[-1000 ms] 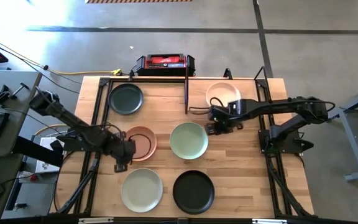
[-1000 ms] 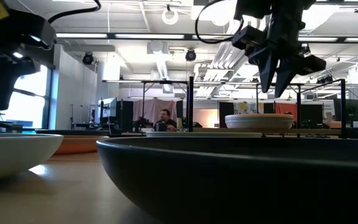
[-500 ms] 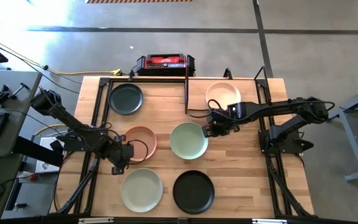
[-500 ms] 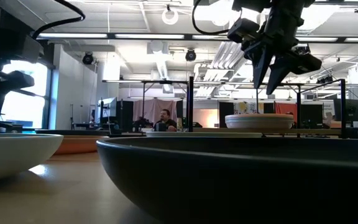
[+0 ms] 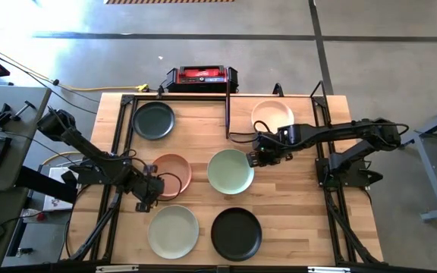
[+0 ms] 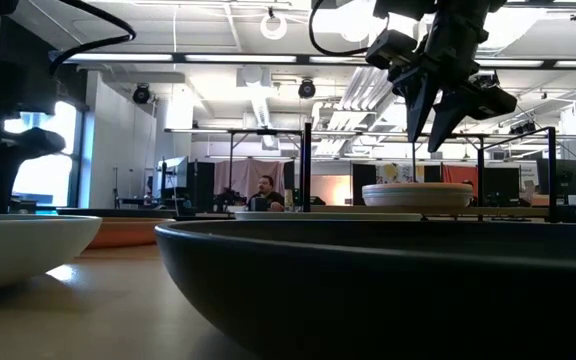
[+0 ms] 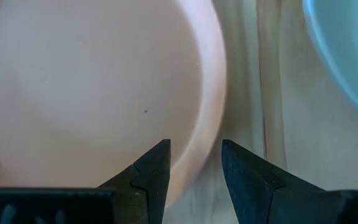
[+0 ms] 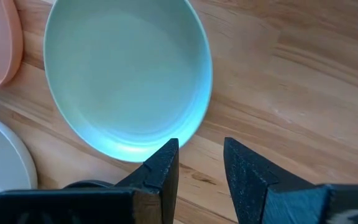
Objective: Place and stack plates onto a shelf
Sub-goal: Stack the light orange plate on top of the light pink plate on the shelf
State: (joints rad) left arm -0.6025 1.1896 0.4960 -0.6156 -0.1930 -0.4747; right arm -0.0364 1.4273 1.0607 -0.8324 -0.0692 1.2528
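Left claw (image 5: 146,199) hangs open, its fingers (image 7: 148,171) either side of the peach-pink plate's (image 5: 172,174) near rim on the worktop (image 5: 294,205). Beyond that plate lies a sage green plate (image 5: 230,171). Right claw (image 5: 255,158) hovers open just beside this green plate's far edge, with the beige plate (image 5: 272,115) on the shelf (image 5: 237,114) behind it.
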